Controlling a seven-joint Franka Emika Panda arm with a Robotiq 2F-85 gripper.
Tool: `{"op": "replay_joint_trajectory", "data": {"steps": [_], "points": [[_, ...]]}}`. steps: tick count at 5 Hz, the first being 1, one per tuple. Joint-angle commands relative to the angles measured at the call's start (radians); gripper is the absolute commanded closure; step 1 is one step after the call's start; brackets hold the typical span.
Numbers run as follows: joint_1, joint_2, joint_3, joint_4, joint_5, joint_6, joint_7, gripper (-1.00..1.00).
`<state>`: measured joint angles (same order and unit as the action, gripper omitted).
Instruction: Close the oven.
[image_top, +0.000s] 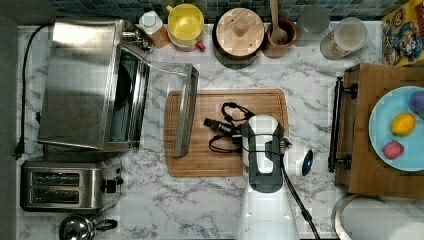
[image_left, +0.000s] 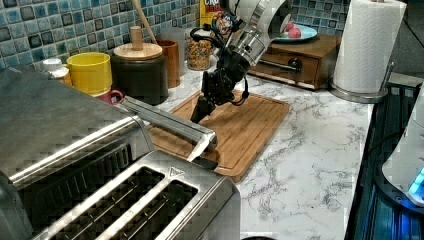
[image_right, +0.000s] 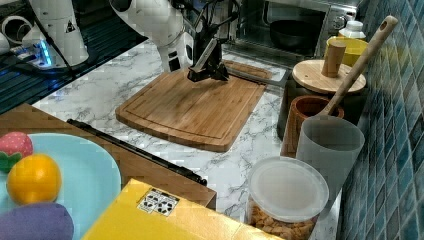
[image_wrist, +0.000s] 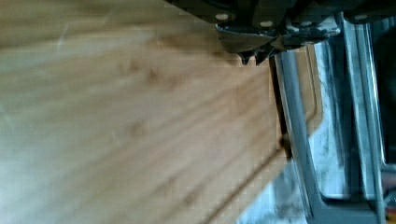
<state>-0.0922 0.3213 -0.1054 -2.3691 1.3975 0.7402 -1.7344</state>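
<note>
The oven (image_top: 80, 85) is a big steel box on the top view's left, and its glass door (image_top: 162, 92) hangs down open over a wooden cutting board (image_top: 230, 162). The door's steel bar handle (image_top: 186, 112) lies along the board's edge. My gripper (image_top: 207, 122) hovers low over the board, just off the handle on the top view's right, not touching it. In the left view the gripper (image_left: 197, 116) points down beside the handle (image_left: 170, 122). In the wrist view the gripper (image_wrist: 252, 58) is shut on nothing, with the handle (image_wrist: 294, 135) close beside it.
A two-slot toaster (image_top: 70, 185) and a kettle (image_top: 80, 227) stand beside the oven. Along the back wall are a yellow mug (image_top: 186, 22), a lidded pot (image_top: 239, 32) and jars (image_top: 345, 37). A wooden drawer unit with a blue plate (image_top: 385, 130) is at the top view's right.
</note>
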Motion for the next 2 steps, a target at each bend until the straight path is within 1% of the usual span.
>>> {"op": "replay_joint_trajectory", "data": {"steps": [1,2], "points": [[0.037,0.045,0.056,0.263,0.006,-0.108,-0.024,1.0],[0.057,0.106,0.071,0.32,-0.063,-0.079,0.049,1.0]]}}
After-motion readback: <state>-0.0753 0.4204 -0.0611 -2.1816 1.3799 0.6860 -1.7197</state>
